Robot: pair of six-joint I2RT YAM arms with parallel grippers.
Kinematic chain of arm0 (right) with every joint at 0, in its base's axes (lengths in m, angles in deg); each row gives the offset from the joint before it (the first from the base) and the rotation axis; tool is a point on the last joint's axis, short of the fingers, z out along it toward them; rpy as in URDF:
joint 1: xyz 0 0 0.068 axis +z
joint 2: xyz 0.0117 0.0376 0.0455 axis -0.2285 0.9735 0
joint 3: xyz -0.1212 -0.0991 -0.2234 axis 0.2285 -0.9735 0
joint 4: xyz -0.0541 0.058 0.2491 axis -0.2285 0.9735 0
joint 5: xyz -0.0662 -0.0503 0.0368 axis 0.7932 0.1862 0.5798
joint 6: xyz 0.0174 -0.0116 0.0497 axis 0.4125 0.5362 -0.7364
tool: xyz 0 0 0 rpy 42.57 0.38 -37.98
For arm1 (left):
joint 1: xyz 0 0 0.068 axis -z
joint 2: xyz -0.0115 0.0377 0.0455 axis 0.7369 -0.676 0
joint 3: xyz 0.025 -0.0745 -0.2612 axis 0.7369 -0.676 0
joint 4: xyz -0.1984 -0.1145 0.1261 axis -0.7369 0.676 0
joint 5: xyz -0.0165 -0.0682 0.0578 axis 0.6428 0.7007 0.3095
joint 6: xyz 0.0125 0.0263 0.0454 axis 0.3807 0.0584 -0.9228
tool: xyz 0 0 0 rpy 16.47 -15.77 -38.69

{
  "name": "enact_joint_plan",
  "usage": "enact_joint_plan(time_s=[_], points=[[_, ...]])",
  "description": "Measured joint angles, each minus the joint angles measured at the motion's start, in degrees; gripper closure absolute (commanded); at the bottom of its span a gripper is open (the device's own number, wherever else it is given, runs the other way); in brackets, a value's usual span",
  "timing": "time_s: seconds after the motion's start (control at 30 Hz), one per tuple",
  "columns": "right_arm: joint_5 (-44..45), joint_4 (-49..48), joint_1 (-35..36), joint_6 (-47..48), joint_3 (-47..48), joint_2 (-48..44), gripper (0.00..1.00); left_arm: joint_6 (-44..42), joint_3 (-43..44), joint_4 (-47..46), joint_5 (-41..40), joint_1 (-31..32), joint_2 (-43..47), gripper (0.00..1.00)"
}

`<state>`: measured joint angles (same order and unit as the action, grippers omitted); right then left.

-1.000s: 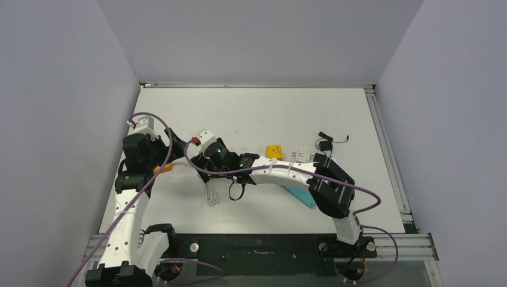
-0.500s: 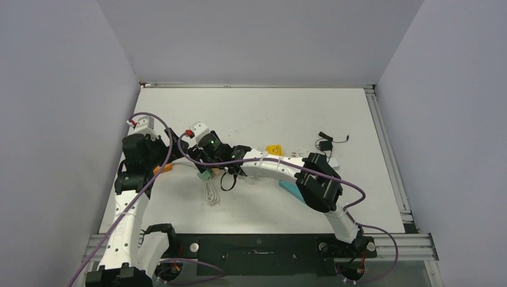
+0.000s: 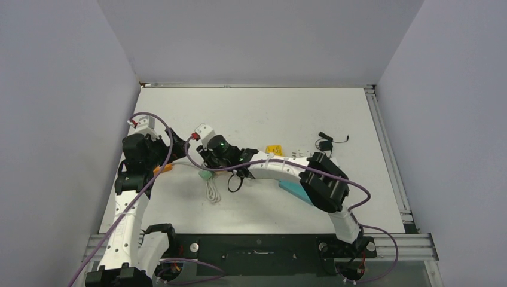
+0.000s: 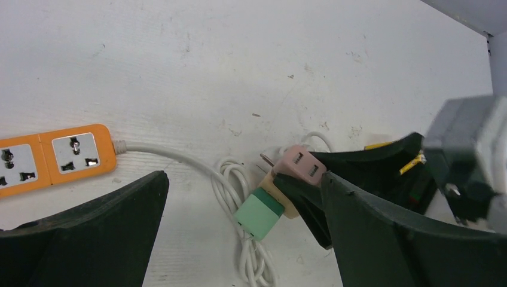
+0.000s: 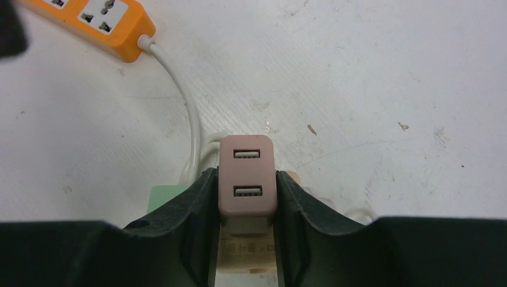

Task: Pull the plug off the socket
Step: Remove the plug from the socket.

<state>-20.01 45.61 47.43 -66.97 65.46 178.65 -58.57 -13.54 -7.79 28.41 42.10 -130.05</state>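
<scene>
Bright even overhead light; soft faint shadows; wrist views blurred at near edges

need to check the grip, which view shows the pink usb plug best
The right wrist view: the pink plug fills the centre, squeezed between the right claw fingers, both USB ports visible. The left wrist view shows it from the side, prongs free of the orange socket strip. From the top, the arm hides it.

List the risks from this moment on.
The right hand clamps the pink USB charger low on its body, so it may slip out. Its bare prongs point toward the white cable coil and might snag it. The left hand is open near the orange power strip, leaving it unsteadied.
</scene>
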Motion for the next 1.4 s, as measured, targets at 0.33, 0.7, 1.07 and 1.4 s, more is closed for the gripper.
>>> enact_joint_plan(time_s=[0.33, 0.7, 1.07, 1.4], points=[[-0.3, -25.5, 3.7, 3.5, -39.1, -24.1, 0.95, 0.4, -0.3, -0.6, 1.7, 4.6, -0.4, 0.04], [4.4, -41.5, 4.0, -0.1, -55.6, -31.5, 0.95, 0.9, -0.9, -3.3, 8.2, 14.5, -8.6, 0.03], [9.0, -50.2, 4.3, -1.0, -62.9, -34.5, 0.95, 5.5, -2.2, -11.4, 20.7, 20.9, -25.5, 0.18], [11.5, -51.9, 4.5, -1.5, -67.3, -38.1, 0.95, 8.1, -2.0, -17.7, 26.9, 25.9, -36.6, 0.17]])
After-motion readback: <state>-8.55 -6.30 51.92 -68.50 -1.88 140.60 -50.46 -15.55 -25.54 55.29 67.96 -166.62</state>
